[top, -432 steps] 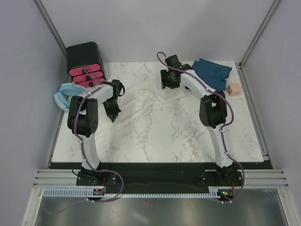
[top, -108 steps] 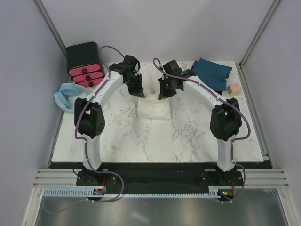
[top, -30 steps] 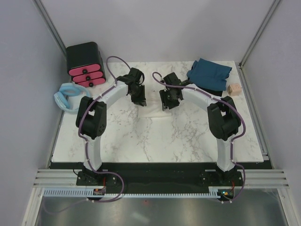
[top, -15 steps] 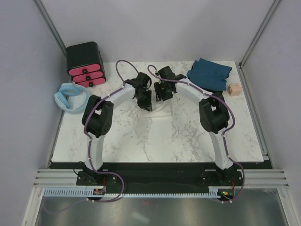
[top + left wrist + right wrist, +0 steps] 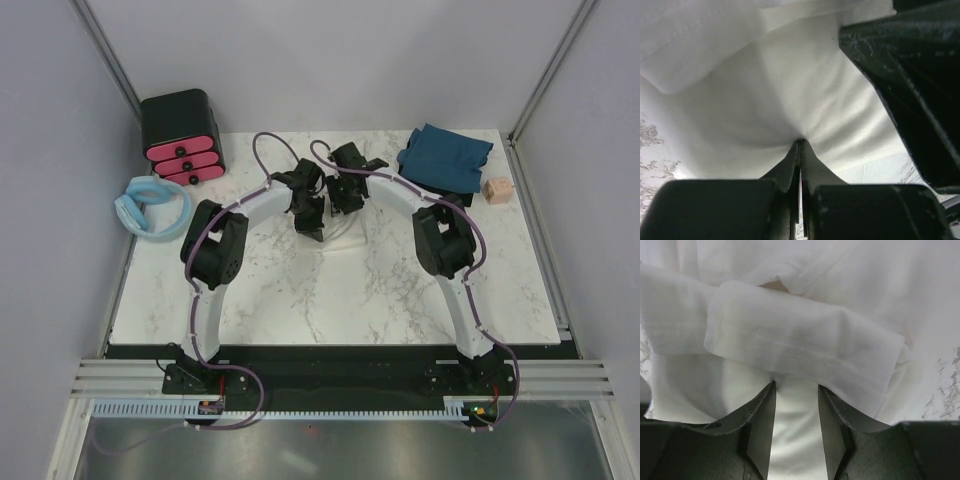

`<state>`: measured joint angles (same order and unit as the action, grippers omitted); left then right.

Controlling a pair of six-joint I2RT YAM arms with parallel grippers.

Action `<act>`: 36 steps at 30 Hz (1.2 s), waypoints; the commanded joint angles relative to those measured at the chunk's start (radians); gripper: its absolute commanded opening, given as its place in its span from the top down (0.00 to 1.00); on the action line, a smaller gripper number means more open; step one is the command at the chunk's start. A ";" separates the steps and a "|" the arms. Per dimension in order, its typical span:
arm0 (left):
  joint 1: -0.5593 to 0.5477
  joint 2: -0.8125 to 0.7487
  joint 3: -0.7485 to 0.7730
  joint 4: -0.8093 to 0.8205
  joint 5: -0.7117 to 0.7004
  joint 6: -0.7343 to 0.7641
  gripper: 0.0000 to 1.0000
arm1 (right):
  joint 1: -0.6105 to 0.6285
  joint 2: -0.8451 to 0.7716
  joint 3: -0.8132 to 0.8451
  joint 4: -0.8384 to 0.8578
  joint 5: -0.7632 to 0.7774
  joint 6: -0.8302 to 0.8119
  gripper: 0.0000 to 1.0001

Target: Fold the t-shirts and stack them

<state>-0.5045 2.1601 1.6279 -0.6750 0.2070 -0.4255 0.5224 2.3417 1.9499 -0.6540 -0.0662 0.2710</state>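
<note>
The cream-white t-shirt (image 5: 339,231) lies bunched at the table's middle back, mostly hidden under both grippers. My left gripper (image 5: 313,229) points down on it. In the left wrist view its jaws (image 5: 801,143) are shut, and the white cloth (image 5: 790,85) puckers at their tips. My right gripper (image 5: 346,201) is just beside it. In the right wrist view its fingers (image 5: 796,386) stand apart over white cloth, their tips under a folded sleeve hem (image 5: 805,340). The dark teal t-shirt (image 5: 446,158) lies folded at the back right, untouched.
A black box with pink drawers (image 5: 182,135) stands at the back left corner. A pale blue padded ring (image 5: 150,206) lies at the left edge. A small wooden cube (image 5: 496,190) sits right of the teal shirt. Bare marble (image 5: 330,300) spreads toward the arm bases.
Both grippers have drawn together over the white shirt at the middle back. The left jaws have shut on the cloth. The shirt is now more bunched and covered.
</note>
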 commanded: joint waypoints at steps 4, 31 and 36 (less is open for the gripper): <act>-0.029 0.027 -0.045 -0.003 -0.038 0.059 0.98 | -0.002 0.080 0.144 0.053 0.060 0.036 0.54; -0.035 0.030 -0.106 -0.018 -0.077 0.099 0.98 | -0.070 0.050 0.353 0.180 0.178 -0.016 0.53; -0.034 0.015 -0.091 -0.021 -0.098 0.082 0.98 | -0.064 -0.092 0.122 0.100 0.085 -0.018 0.53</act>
<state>-0.5198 2.1349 1.5795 -0.6224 0.1799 -0.3805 0.4458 2.4218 2.2303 -0.5079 0.0872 0.2749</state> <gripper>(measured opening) 0.025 0.468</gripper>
